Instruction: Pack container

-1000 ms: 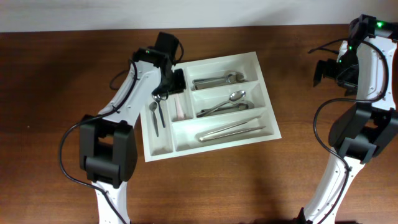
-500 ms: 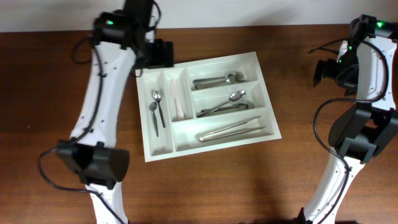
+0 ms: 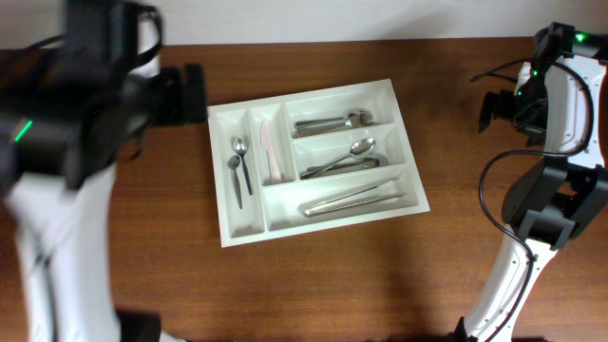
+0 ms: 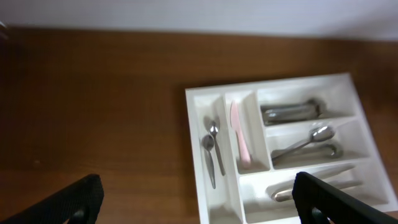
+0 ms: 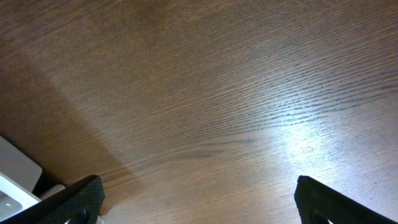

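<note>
My left claw (image 4: 199, 208) hangs spread wide and empty above the brown wooden desk (image 4: 93, 112). The large white rectangular plastic cutlery tray (image 3: 245, 220) lies below it and off to its right. The tray's two narrow upright compartments are at its left end, and the three long ones run away rightward. My right claw (image 5: 199, 205), also spread with nothing in it, sits well apart beyond the tray's far end, so the left is nearer.

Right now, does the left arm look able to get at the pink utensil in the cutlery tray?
Probably yes. The left hand is open and empty, raised near the container, and the pink utensil lies alone in its narrow slot with nothing over it. The slot's walls may make gripping tight.
</note>
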You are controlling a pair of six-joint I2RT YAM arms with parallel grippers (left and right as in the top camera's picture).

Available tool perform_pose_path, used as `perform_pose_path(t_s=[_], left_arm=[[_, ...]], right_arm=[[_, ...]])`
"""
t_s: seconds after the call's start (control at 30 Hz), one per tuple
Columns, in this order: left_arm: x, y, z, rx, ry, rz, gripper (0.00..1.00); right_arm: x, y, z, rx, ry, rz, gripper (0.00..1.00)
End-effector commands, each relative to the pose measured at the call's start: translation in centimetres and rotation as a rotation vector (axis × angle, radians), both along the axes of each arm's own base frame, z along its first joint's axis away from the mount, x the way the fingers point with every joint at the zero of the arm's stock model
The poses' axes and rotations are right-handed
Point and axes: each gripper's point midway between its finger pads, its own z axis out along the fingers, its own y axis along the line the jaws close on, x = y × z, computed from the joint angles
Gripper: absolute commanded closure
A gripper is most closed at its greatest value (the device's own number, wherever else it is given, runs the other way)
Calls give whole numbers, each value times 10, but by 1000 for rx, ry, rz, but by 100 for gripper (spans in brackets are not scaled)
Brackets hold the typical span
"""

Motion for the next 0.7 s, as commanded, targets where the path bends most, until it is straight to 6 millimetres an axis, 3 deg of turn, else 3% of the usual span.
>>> perform_pose_path(t_s=[0.0, 0.2, 0.33, 0.5, 0.67], left_arm=[[-41, 12, 35, 10, -111, 10, 1], [-122, 17, 64, -48, -229, -31, 1], [-168, 17, 70, -82, -297, -72, 1], [-222, 18, 51, -132, -326, -99, 1], [-250, 24, 20, -168, -314, -65, 1]], right_arm=[[0, 3, 1, 5, -3, 11, 1], [1, 3, 1, 5, -4, 11, 1], [0, 3, 1, 5, -3, 11, 1], [1, 3, 1, 5, -4, 11, 1], [1, 3, 1, 5, -4, 11, 1]])
